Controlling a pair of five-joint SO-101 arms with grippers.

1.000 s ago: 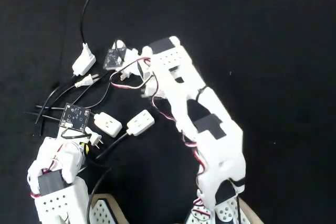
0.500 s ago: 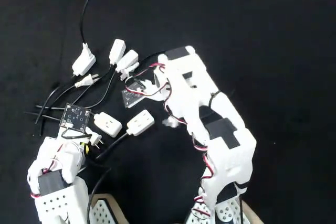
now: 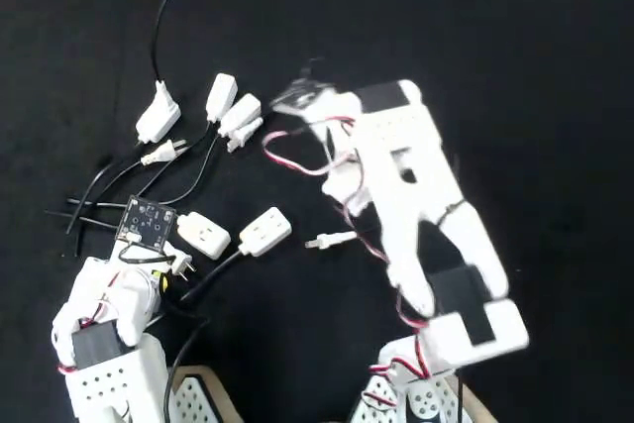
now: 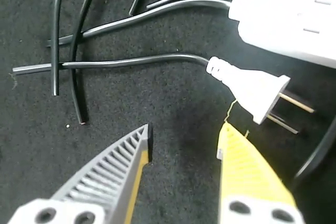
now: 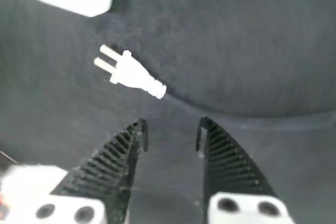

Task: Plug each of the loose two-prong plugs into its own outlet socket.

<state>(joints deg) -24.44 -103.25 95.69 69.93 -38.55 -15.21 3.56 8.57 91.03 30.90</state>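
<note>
Left gripper (image 4: 186,129): I log jaws apart, tips on either side of bare cloth just beside a loose two-prong plug (image 4: 252,90), lower left in my high view. White socket (image 4: 289,17) lies near. Right gripper (image 5: 172,124), upper centre: jaws apart, near a second plug (image 5: 131,72). Black table cover (image 3: 555,96) underneath.

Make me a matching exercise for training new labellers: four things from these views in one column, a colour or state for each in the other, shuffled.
Things:
1. left gripper
2. right gripper
3. sockets
4. cords

Descriptions:
a. white, side by side
b. open, black fingers
c. black, thin, crossing one another
d. open, one grey finger and one yellow

Pairs: 1-d, 2-b, 3-a, 4-c
</note>
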